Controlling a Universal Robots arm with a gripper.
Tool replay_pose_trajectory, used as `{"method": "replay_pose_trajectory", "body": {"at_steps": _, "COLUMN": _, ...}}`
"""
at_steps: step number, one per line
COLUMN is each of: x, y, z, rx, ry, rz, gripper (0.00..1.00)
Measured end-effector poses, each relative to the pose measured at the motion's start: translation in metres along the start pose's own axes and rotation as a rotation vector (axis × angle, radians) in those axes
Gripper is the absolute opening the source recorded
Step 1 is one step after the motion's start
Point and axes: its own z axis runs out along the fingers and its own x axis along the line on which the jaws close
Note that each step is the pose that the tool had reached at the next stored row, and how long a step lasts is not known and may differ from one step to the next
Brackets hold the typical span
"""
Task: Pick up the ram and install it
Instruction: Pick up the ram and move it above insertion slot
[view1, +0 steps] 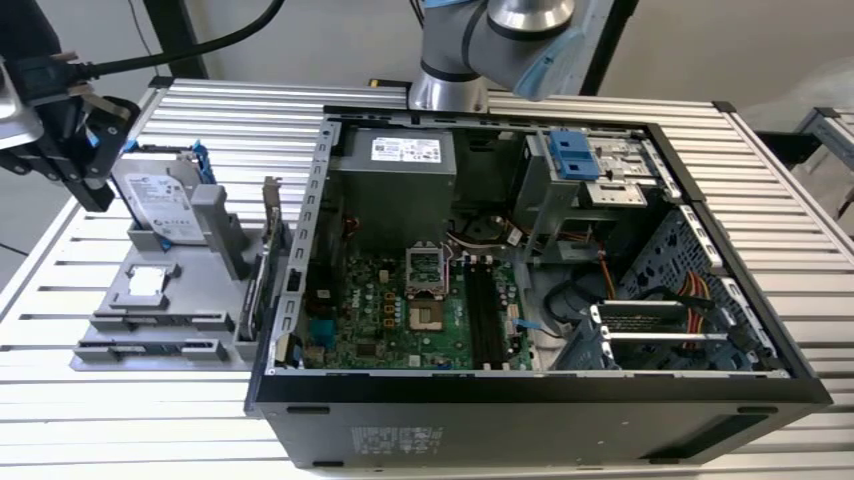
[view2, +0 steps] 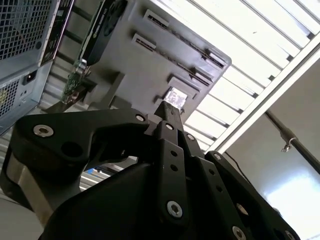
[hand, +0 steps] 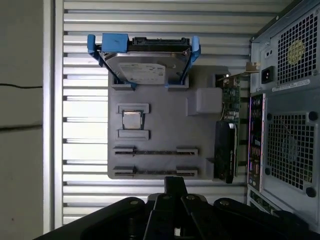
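- Ram (hand: 155, 171): stands on its long edge as a thin dark strip in the gray holder (hand: 165, 125), in the long slot along the holder's outer edge, seated between two gray end blocks.
- Long axis: runs parallel to that edge of the holder and to the table's slats. Points one end toward the computer case (hand: 290, 125) beside the holder and the other end away from it. Lies crosswise to the expansion card (hand: 225, 150) standing on the holder's case side.
- Second dark strip (hand: 155, 150): fills the next slot inward on the holder, parallel to the first and just beside it.
- Elsewhere on the holder: processor chip (hand: 131, 120) in a small square seat near the middle; silver hard drive (hand: 142, 67) with blue bracket propped at the end opposite the two slots.
- Gripper (view1: 88, 192): hangs in the air near the holder, touching neither it nor anything on it. Fingertips (hand: 175, 184) pressed together, with nothing held between them.
- Table (view1: 134, 420): pale metal, ribbed with long slats. Carries the holder and, just beside it, the open case with its motherboard (view1: 400, 310) facing up.
- Room: gray floor past the table edge on the holder's side away from the case; black cables and dark frame posts beyond the table; pale wall behind.
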Motion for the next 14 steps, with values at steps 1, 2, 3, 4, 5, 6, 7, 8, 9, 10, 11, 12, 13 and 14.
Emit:
{"method": "replay_pose_trajectory", "body": {"at_steps": 1, "x": 0.0000, "y": 0.0000, "z": 0.0000, "rx": -0.0001, "ry": 0.0001, "rz": -0.003, "gripper": 0.00}}
{"method": "replay_pose_trajectory", "body": {"at_steps": 2, "x": 0.0000, "y": 0.0000, "z": 0.0000, "rx": -0.0002, "ry": 0.0003, "rz": -0.006, "gripper": 0.00}}
{"method": "replay_pose_trajectory", "body": {"at_steps": 3, "x": 0.0000, "y": 0.0000, "z": 0.0000, "rx": -0.0002, "ry": 0.0005, "rz": -0.010, "gripper": 0.00}}
{"method": "replay_pose_trajectory", "body": {"at_steps": 4, "x": 0.0000, "y": 0.0000, "z": 0.0000, "rx": -0.0002, "ry": 0.0007, "rz": -0.015, "gripper": 0.00}}
{"method": "replay_pose_trajectory", "body": {"at_steps": 5, "x": 0.0000, "y": 0.0000, "z": 0.0000, "rx": -0.0003, "ry": 0.0010, "rz": -0.022, "gripper": 0.00}}
{"method": "replay_pose_trajectory", "body": {"at_steps": 6, "x": 0.0001, "y": 0.0000, "z": 0.0000, "rx": -0.0005, "ry": 0.0014, "rz": -0.029, "gripper": 0.00}}
{"method": "replay_pose_trajectory", "body": {"at_steps": 7, "x": 0.0001, "y": 0.0000, "z": 0.0000, "rx": -0.0005, "ry": 0.0018, "rz": -0.037, "gripper": 0.00}}
{"method": "replay_pose_trajectory", "body": {"at_steps": 8, "x": 0.0001, "y": 0.0000, "z": 0.0000, "rx": -0.0007, "ry": 0.0022, "rz": -0.045, "gripper": 0.00}}
{"method": "replay_pose_trajectory", "body": {"at_steps": 9, "x": 0.0002, "y": 0.0000, "z": 0.0001, "rx": -0.0009, "ry": 0.0024, "rz": -0.053, "gripper": 0.00}}
{"method": "replay_pose_trajectory", "body": {"at_steps": 10, "x": 0.0002, "y": 0.0000, "z": 0.0001, "rx": -0.0011, "ry": 0.0028, "rz": -0.061, "gripper": 0.00}}
{"method": "replay_pose_trajectory", "body": {"at_steps": 11, "x": 0.0002, "y": 0.0000, "z": 0.0001, "rx": -0.0012, "ry": 0.0032, "rz": -0.070, "gripper": 0.00}}
{"method": "replay_pose_trajectory", "body": {"at_steps": 12, "x": 0.0002, "y": 0.0000, "z": 0.0001, "rx": -0.0013, "ry": 0.0036, "rz": -0.078, "gripper": 0.00}}
{"method": "replay_pose_trajectory", "body": {"at_steps": 13, "x": 0.0002, "y": 0.0000, "z": 0.0001, "rx": -0.0014, "ry": 0.0040, "rz": -0.087, "gripper": 0.00}}
{"method": "replay_pose_trajectory", "body": {"at_steps": 14, "x": 0.0002, "y": 0.0000, "z": 0.0001, "rx": -0.0015, "ry": 0.0045, "rz": -0.096, "gripper": 0.00}}
